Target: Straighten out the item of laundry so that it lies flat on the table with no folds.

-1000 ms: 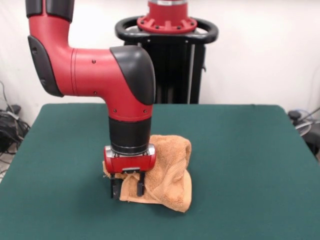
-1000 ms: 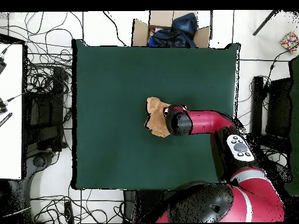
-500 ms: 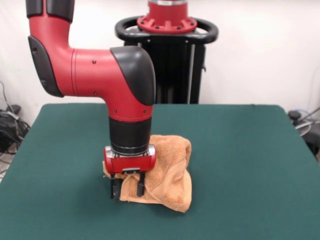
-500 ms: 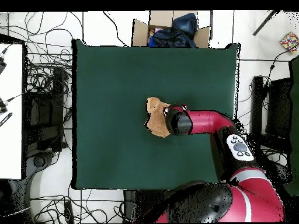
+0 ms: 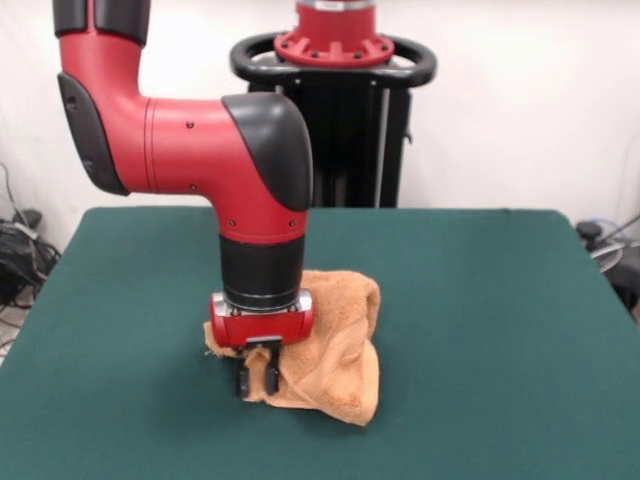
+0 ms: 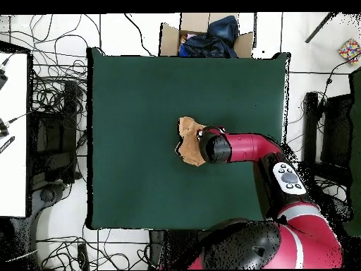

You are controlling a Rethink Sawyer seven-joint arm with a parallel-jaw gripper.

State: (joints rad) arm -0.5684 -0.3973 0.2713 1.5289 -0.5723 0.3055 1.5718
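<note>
Pinching the near edge of the bunched towel on the table, the gripper could lift several layers, merely dragging the heap.

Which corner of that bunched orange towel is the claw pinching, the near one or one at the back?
The near corner, at the picture's lower left in the front view: the gripper stands shut on the towel there, while the rest lies heaped behind and beside it.
</note>
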